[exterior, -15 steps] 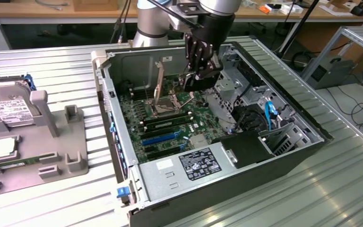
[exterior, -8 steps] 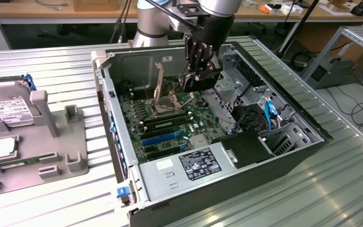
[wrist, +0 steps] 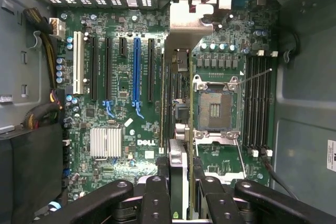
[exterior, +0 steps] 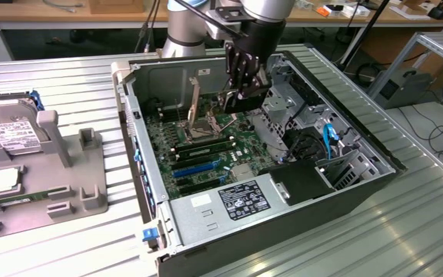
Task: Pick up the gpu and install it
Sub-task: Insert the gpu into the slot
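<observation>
A hard drive (exterior: 10, 135) sat in a grey tray (exterior: 52, 193) at the exterior view's left. Inside the open computer case (exterior: 206, 222), the gripper (exterior: 241, 97) was closed tight on the gpu (wrist: 177, 93) — held edge-on over the motherboard (wrist: 121, 129), beside the processor socket (wrist: 216, 109).

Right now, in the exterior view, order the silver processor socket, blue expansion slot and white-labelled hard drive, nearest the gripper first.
1. Silver processor socket, on the motherboard by the gripper.
2. Long blue expansion slot, mid-board.
3. Boxy silver hard drive, outside the case, exterior view's left.
</observation>
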Motion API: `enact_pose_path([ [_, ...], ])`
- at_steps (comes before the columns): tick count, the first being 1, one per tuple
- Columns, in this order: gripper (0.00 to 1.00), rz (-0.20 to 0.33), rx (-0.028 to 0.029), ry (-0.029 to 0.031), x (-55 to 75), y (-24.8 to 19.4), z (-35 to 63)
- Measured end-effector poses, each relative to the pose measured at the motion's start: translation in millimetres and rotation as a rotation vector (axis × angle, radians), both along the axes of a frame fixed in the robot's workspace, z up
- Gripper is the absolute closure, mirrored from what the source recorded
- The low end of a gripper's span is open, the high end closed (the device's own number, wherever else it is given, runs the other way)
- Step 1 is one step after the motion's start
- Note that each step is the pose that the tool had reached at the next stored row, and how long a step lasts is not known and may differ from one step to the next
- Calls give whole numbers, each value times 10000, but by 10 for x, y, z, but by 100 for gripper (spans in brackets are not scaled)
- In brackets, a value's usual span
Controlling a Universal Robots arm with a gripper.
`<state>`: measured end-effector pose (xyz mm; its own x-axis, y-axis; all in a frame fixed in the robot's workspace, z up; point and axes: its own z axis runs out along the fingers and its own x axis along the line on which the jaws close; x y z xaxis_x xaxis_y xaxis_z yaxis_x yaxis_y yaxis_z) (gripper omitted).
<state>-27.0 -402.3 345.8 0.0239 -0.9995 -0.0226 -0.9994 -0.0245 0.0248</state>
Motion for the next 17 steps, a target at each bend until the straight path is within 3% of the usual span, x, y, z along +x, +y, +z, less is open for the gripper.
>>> enact_pose_path([
  [17,73,0,1,0,0,-2,-35],
])
